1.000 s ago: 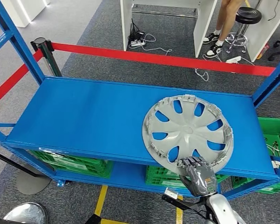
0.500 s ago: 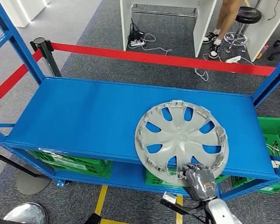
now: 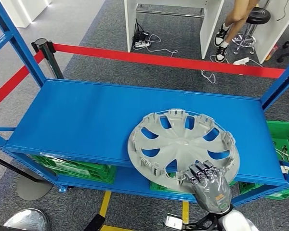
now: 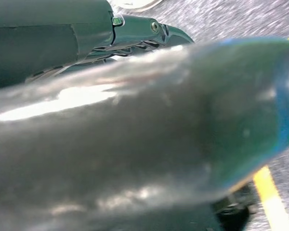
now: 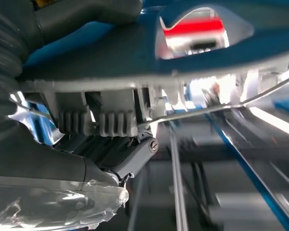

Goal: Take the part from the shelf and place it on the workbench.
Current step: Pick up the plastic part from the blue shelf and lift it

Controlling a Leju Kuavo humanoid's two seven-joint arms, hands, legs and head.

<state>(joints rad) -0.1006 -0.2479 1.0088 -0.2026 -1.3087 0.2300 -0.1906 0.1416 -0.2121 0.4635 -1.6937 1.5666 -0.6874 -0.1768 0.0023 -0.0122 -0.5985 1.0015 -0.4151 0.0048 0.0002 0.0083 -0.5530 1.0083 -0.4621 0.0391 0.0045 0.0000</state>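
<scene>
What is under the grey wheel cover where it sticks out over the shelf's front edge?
Under the wheel cover, green crates show on the lower shelf; the cover and the right hand hide part of them.

Right hand point(image 3: 207, 185) gripping, fingers curled

The wheel cover point(image 3: 183, 144) overhangs the front right edge of the shelf point(image 3: 81, 120), with crates point(image 3: 77, 169) below and a barrier tape point(image 3: 164, 61) behind.

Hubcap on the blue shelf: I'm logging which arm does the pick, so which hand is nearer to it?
Right. The right hand grips the hubcap at its near rim, over the shelf edge. The left hand is not seen near the hubcap; its wrist view looks at the floor.
</scene>
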